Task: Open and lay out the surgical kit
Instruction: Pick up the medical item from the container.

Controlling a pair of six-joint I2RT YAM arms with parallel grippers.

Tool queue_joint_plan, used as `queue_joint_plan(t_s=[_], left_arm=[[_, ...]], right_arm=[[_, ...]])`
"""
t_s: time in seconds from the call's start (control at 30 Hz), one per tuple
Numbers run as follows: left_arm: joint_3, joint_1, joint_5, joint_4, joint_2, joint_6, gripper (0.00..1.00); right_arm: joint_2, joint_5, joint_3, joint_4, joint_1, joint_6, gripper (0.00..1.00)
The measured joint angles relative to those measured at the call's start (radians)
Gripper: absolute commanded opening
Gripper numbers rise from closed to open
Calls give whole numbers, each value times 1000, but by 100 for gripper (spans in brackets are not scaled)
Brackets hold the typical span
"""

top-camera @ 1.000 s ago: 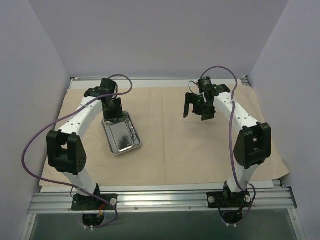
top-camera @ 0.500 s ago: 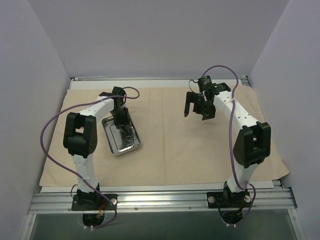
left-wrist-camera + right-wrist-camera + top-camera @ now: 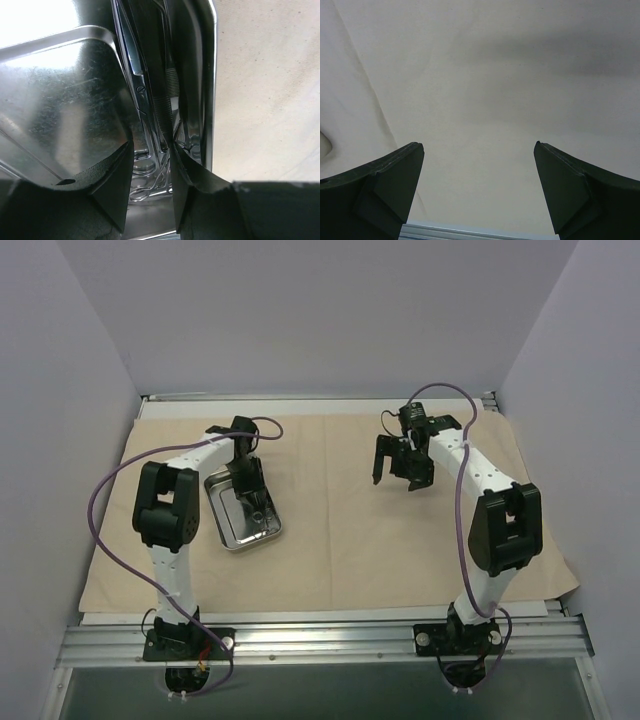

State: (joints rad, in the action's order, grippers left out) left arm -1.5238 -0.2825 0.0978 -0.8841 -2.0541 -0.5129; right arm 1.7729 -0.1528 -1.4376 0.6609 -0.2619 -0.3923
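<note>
The beige cloth wrap [image 3: 350,540] lies spread flat on the table. The shiny steel tray [image 3: 228,518] sits on its left part. My left gripper [image 3: 254,498] reaches down into the tray's right side. In the left wrist view its fingers [image 3: 151,145] stand a narrow gap apart. The thin metal instruments [image 3: 142,95] lie between them along the tray's [image 3: 60,100] right wall, and I see no grip on them. My right gripper [image 3: 400,466] hovers open and empty above the cloth at the back right. Its wrist view shows only bare cloth [image 3: 485,75] between the wide-open fingers [image 3: 479,145].
Grey walls close in the left, back and right sides. A metal rail [image 3: 320,640] runs along the near edge, with both arm bases on it. The cloth hangs a little past the table at the right front corner [image 3: 560,580].
My left arm has swung its wrist right and lowered the gripper from the tray's back edge into its right side. My right gripper has drifted slightly right and stays open.
</note>
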Motion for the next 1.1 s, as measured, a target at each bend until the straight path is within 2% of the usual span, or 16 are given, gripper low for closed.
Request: queue_joint_plan(t_s=[0.17,0.23,0.33,0.4,0.63,0.7,0.73,0.77,0.8,0.9,1.0,1.1], left_arm=[[-24,0,1,-15,-21,-2,38],[-34,-2,5,-20,-28,-2,26],[-39,-6,8,-20,-30,-1,16],[-40,-8,9,-20,-31,0,16],[-30,-11,-37,-25,-11,10,5],[-22,-11,-60,-27,0,18,6],[-19,-11,-75,-31,6,24,10],[-13,-10,-92,-32,13,31,19],[-5,-10,-105,-35,19,38,35],[20,-7,-126,-49,40,53,46],[49,-6,-130,-60,78,62,46],[71,-6,-127,-59,112,80,39]], right_arm=[[-17,0,7,-3,1,0,100],[-21,0,7,-4,2,0,100],[-23,0,7,-4,3,0,100],[-23,0,8,-5,5,0,100],[-23,0,8,-6,6,0,100],[-23,0,9,-6,6,0,100],[-23,0,9,-6,6,0,100],[-23,0,10,-6,6,0,100],[-23,0,11,-7,6,0,100],[-24,0,23,-8,6,-1,100],[-25,0,37,-8,6,-2,100],[-25,-1,47,-7,6,-5,100]])
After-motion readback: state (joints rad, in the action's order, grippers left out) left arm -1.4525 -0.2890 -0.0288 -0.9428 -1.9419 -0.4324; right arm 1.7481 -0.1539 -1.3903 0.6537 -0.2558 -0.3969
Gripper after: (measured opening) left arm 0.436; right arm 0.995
